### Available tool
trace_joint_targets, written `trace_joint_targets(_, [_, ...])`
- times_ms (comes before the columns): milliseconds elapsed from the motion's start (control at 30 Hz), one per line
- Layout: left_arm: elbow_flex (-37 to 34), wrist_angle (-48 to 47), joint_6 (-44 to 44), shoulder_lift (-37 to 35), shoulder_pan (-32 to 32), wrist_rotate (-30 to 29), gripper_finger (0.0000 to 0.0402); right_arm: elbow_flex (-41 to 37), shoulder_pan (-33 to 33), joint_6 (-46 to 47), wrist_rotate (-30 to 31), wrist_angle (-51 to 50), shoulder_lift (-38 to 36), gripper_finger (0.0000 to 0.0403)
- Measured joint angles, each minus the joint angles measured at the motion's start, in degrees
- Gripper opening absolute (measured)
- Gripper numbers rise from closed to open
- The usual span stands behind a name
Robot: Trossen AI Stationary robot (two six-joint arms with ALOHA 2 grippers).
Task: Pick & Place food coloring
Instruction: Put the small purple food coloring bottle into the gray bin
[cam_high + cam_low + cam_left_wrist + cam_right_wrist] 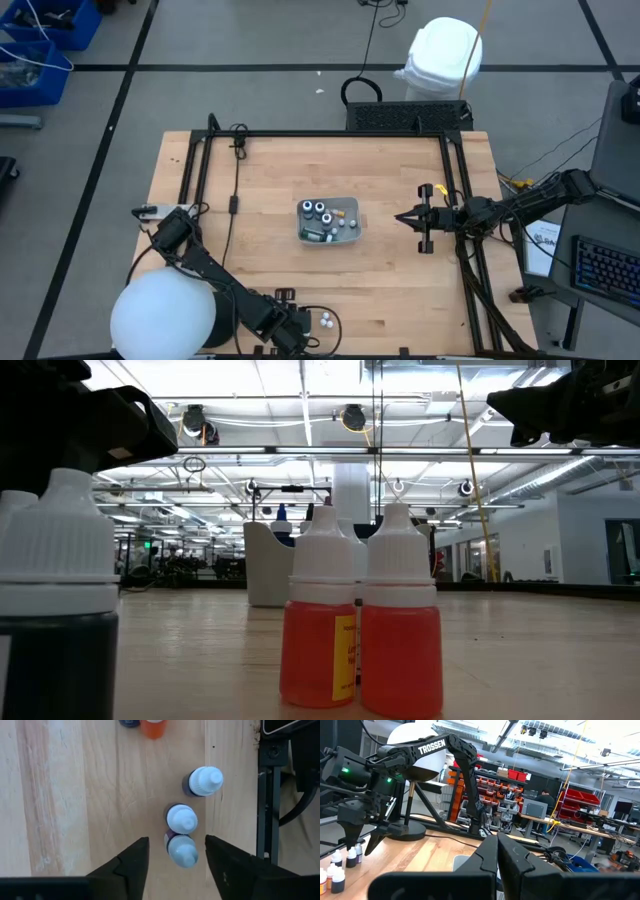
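Note:
A group of small white-capped food coloring bottles point(325, 321) stands upright near the table's near edge. My left gripper point(176, 840) points down over them, open. Its fingers stand on either side of one dark bottle point(183, 851) without touching it. Two more dark bottles point(182, 818) point(202, 781) stand in a row beyond it. Two orange bottles point(318, 630) point(400, 630) fill the low view, with a dark one point(55, 610) beside them. More bottles point(320, 210) sit in the grey tray point(357, 232) at mid-table. My right gripper point(402, 217) waits shut at the right, high above the table.
A black metal frame point(330, 134) borders the far, left and right sides of the table. A black cable point(232, 190) lies on the left part of the wood. A rail point(272, 805) at the table's edge runs close to the bottles.

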Motion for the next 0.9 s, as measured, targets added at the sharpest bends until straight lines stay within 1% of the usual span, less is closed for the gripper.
trace_joint_targets(233, [0.00,-0.39,0.22,0.00,0.00,0.14,0.0125,0.01,0.00,0.06,0.02,0.00,0.00,0.0000])
trace_joint_targets(367, [0.00,-0.39,0.33,0.00,0.00,0.13,0.0091,-0.01,0.00,0.02,0.01,0.00,0.00,0.0000])
trace_joint_targets(500, [0.00,-0.39,0.33,-0.02,0.00,0.17,0.0070,0.00,-0.01,0.00,0.00,0.00,0.00,0.0000])
trace_joint_targets(600, [0.02,-1.12,0.31,-0.10,0.30,2.08,0.0065,-0.01,0.00,0.06,0.00,0.00,0.01,0.0000])
trace_joint_targets(667, [0.88,-4.88,-0.16,-0.12,0.67,3.07,0.0064,-0.01,0.00,0.08,0.00,0.00,0.00,0.0000])
trace_joint_targets(733, [2.59,-11.86,-0.27,-0.11,1.22,2.62,0.0063,-0.01,0.00,0.09,0.00,0.00,0.02,0.0000])
trace_joint_targets(800, [4.69,-18.38,0.74,-0.11,2.07,1.42,0.0063,-0.01,-0.01,0.11,0.00,0.00,0.02,0.0000])
trace_joint_targets(900, [8.20,-24.65,4.43,-0.11,4.40,-0.66,0.0064,-0.01,0.00,0.11,0.00,0.02,0.02,0.0000])
